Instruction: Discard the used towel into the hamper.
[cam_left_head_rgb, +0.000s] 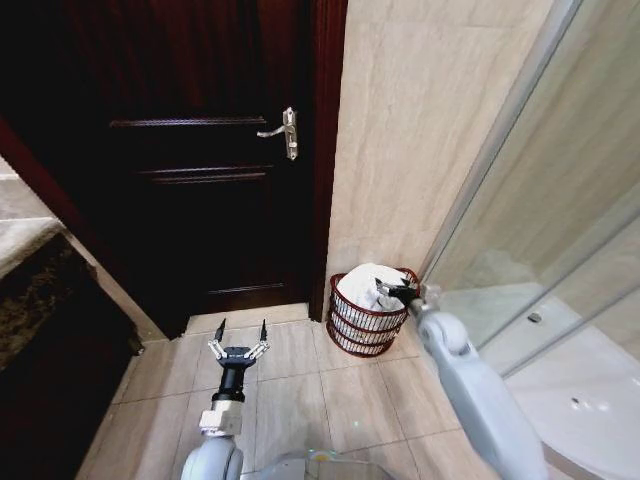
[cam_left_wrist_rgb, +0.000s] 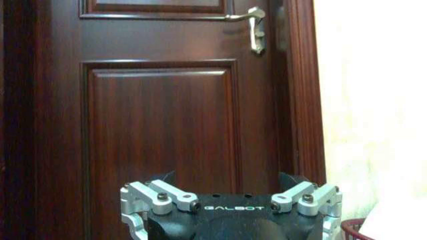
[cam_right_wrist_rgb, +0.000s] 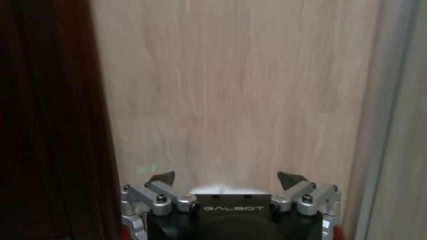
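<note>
The hamper (cam_left_head_rgb: 352, 332), a small round reddish-brown wire basket, stands on the floor in the corner between door frame and wall. A white towel (cam_left_head_rgb: 360, 284) lies heaped inside it, rising above the rim. My right gripper (cam_left_head_rgb: 393, 292) hovers over the hamper's right rim, just at the towel. Its fingers are spread in the right wrist view, where the right gripper (cam_right_wrist_rgb: 225, 178) is open and holds nothing. My left gripper (cam_left_head_rgb: 241, 333) is open and low over the floor tiles, left of the hamper and pointing at the door. The hamper's rim (cam_left_wrist_rgb: 351, 230) peeks into the left wrist view.
A dark wooden door (cam_left_head_rgb: 190, 160) with a metal handle (cam_left_head_rgb: 287, 132) is shut ahead. A beige tiled wall (cam_left_head_rgb: 420, 120) rises behind the hamper. A glass shower screen (cam_left_head_rgb: 545, 210) runs along the right. A dark counter (cam_left_head_rgb: 40, 310) stands at the left. Floor tiles (cam_left_head_rgb: 300, 390) lie between.
</note>
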